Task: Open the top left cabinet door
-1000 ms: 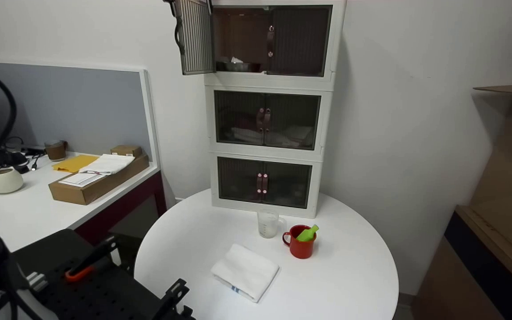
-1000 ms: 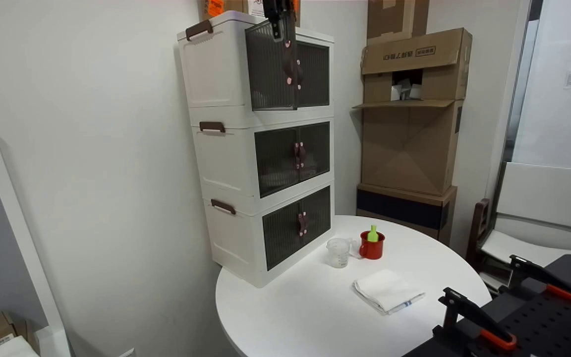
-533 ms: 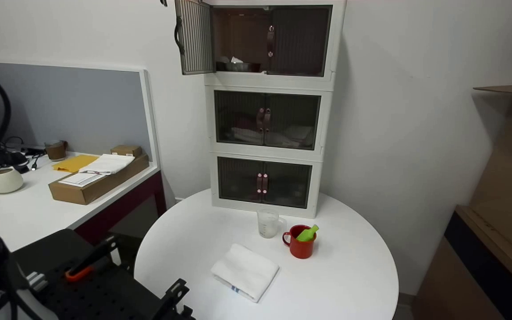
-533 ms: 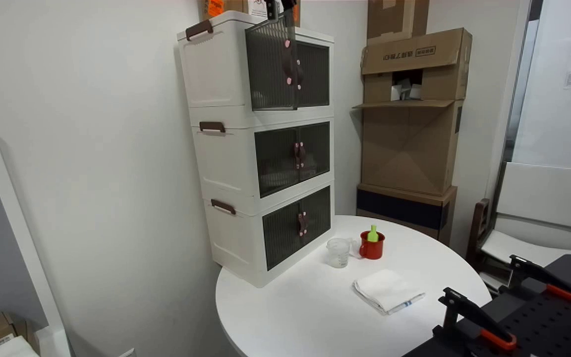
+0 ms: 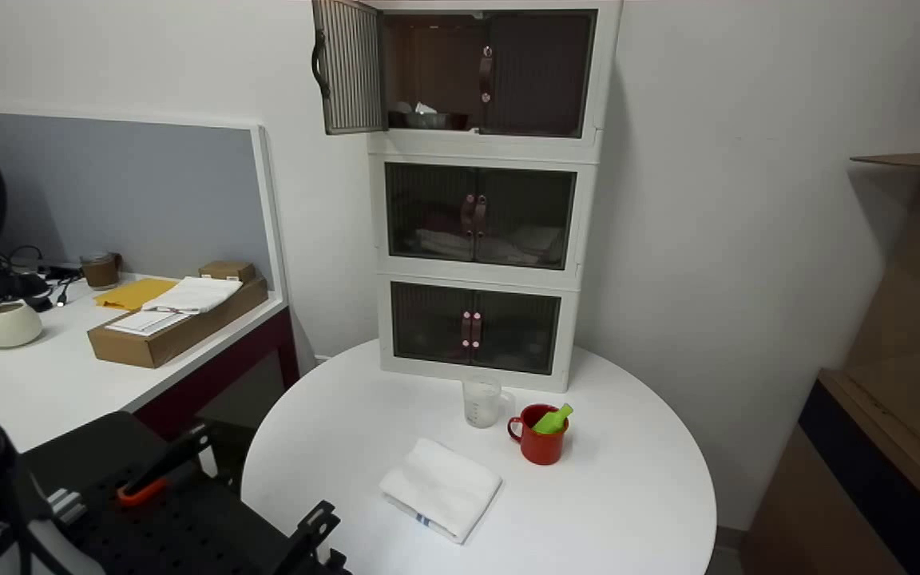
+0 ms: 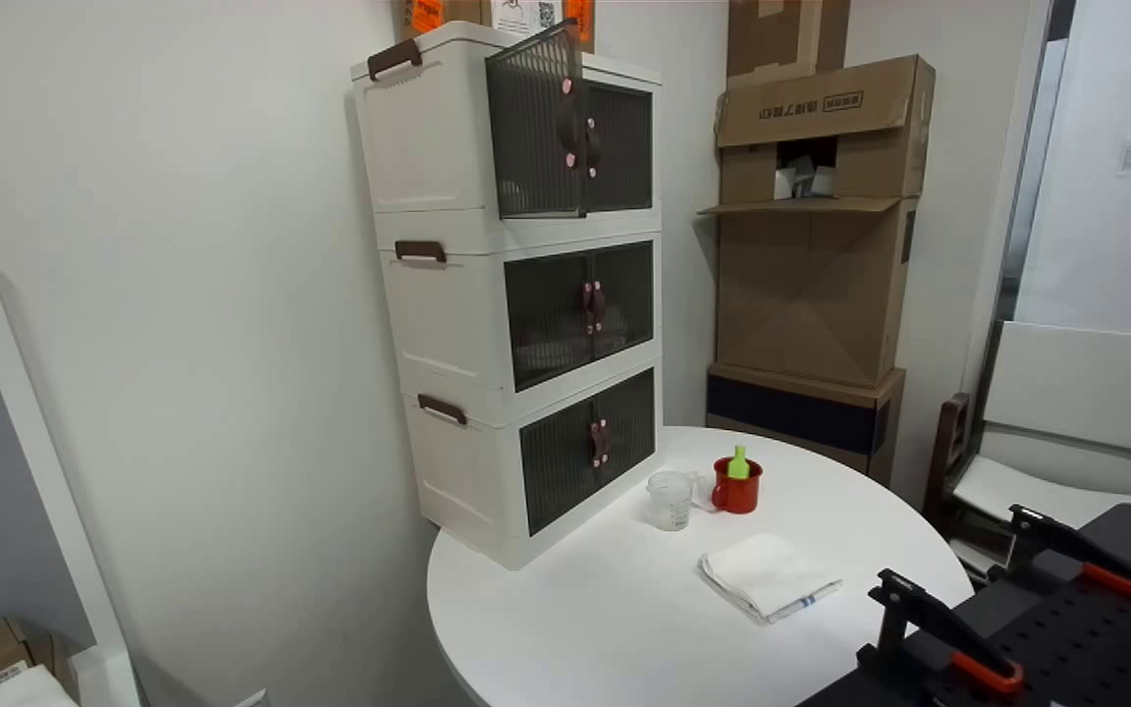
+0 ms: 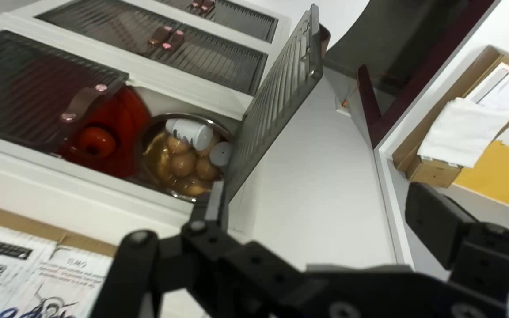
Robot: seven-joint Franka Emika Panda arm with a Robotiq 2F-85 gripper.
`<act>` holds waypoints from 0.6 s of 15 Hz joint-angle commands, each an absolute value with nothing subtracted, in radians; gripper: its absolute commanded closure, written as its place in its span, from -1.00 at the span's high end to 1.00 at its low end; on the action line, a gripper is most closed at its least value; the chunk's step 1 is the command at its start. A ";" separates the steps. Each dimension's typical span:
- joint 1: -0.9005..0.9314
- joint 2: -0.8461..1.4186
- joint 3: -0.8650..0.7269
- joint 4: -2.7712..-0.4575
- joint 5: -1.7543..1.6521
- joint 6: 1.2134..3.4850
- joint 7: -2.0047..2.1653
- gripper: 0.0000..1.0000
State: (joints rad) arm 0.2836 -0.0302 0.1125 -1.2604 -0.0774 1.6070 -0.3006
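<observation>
The top left cabinet door [image 5: 352, 68] stands swung wide open from the white cabinet [image 5: 484, 146]. It also shows in an exterior view [image 6: 536, 128], with its brown strap handle near its free edge, and in the wrist view [image 7: 276, 92]. My gripper [image 7: 320, 196] is open with nothing between its fingers. In the wrist view, its left finger overlaps the door's near lower end; I cannot tell if they touch. The gripper is out of view in both exterior views. The right-hand twin door [image 5: 541, 73] is shut.
A metal bowl [image 7: 161, 121] with round brown things stands inside the open compartment. A box [image 6: 521, 15] lies on the cabinet top. A measuring cup [image 5: 481, 402], red mug [image 5: 540, 447] and white cloth [image 5: 440, 487] are on the round table [image 5: 604, 511].
My gripper has moved up off the door's upper part and out of both exterior views. The door has swung very slightly further open.
</observation>
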 commanded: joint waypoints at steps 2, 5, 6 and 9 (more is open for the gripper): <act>0.239 -0.052 0.063 -1.188 -0.051 1.602 -0.323 1.00; 0.199 -0.064 0.014 -1.259 -0.049 1.631 -0.321 1.00; 0.186 -0.066 -0.004 -1.290 -0.032 1.636 -0.329 1.00; 0.155 -0.081 -0.044 -1.416 0.008 1.684 -0.346 1.00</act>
